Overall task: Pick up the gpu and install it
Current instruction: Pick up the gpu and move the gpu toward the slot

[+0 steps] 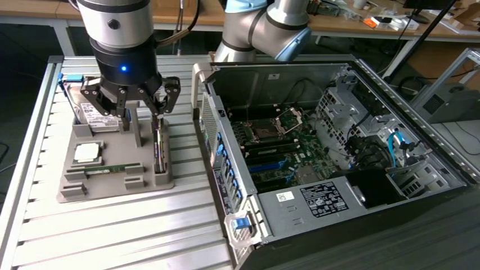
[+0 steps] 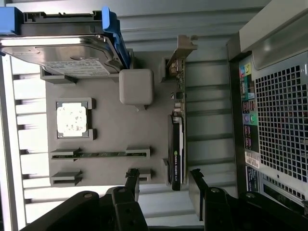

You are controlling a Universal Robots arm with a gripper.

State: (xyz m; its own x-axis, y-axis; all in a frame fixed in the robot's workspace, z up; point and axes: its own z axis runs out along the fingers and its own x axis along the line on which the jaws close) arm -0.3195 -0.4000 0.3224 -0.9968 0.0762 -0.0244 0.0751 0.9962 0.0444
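Note:
The gpu [image 1: 159,145] is a thin dark card standing on edge in the slot along the side of the grey holder tray [image 1: 112,187] nearest the computer. In the wrist view the gpu [image 2: 176,149] shows its pale metal bracket at the far end. My gripper [image 1: 136,111] hangs open just above the tray, over the gpu's near half. The wrist view has the gripper [image 2: 163,185] straddling the line of the card, with one of its black fingers [image 2: 195,185] on each side. Nothing is held.
The tray [image 2: 106,125] also carries a silver hard drive [image 1: 96,114] in a blue frame, a square processor [image 1: 87,151] and a green memory stick [image 1: 105,167]. The open computer case [image 1: 420,169] with its motherboard [image 1: 277,152] lies on the exterior view's right, close beside the tray.

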